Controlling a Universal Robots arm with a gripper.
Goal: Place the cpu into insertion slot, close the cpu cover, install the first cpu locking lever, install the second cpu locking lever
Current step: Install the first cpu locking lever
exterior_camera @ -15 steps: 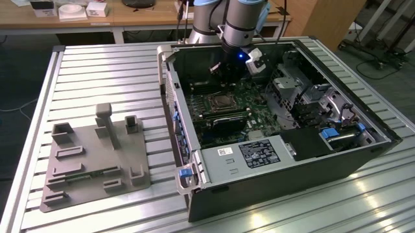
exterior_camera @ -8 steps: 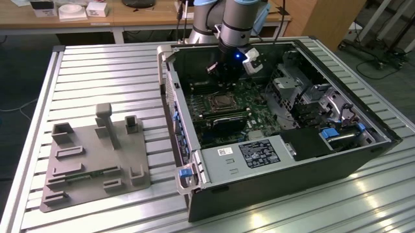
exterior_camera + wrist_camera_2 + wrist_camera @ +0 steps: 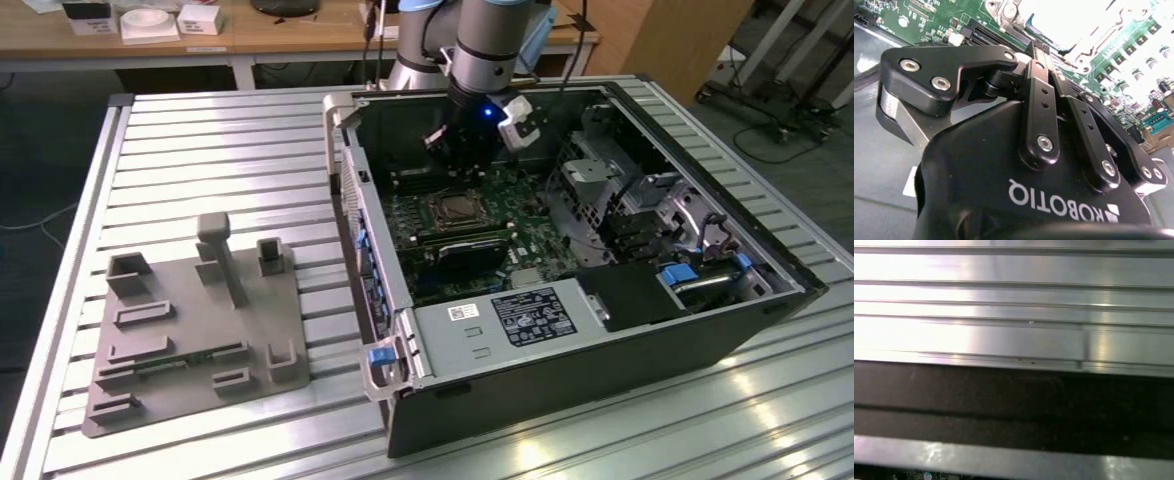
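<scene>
Your gripper (image 3: 1041,52): fingers drawn together, nothing seen between them, poised over the green board (image 3: 527,195) inside the open computer case (image 3: 574,400). Insertion slot (image 3: 451,210): on that board, near your fingertips; cpu inside it, cannot tell

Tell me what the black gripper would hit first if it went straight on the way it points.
Probably the square, silvery-rimmed insertion slot on the green circuit board. The black gripper points down into the open computer case, and the second wrist view shows the slot's metal past its tip. Depth is unclear.
</scene>
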